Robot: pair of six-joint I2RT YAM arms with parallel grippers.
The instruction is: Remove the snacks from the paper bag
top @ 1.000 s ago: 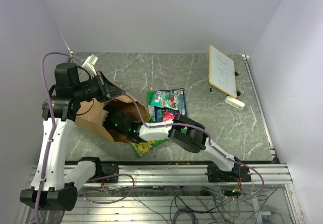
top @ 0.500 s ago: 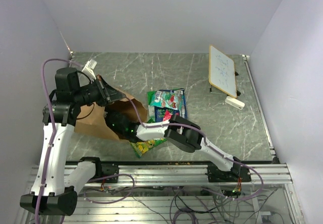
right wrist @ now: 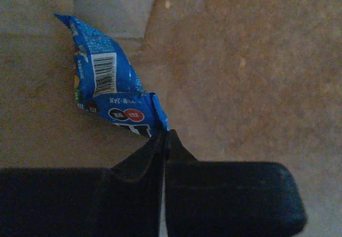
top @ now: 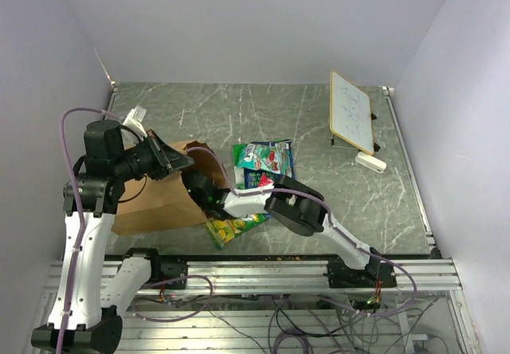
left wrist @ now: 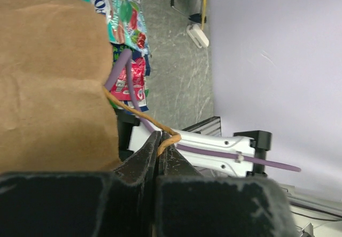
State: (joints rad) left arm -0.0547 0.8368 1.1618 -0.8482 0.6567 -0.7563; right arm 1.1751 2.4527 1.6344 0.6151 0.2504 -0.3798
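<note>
Pale walls (top: 239,27) are flanking a grey marbled table (top: 335,131). The left gripper (left wrist: 161,141) is pinching the handle (left wrist: 140,117) of the bag (top: 155,202); inside it, the right gripper (right wrist: 163,136) is clamping one corner of a blue packet (right wrist: 104,82) — the packet is stretching up-left from the jaws. Other snacks (top: 263,163) are lying just right of the bag.

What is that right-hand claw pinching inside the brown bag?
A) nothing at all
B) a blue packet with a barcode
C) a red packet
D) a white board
B: in the right wrist view the right gripper is shut on a corner of a blue packet with a barcode, with the brown inside of the paper bag all around it.
</note>
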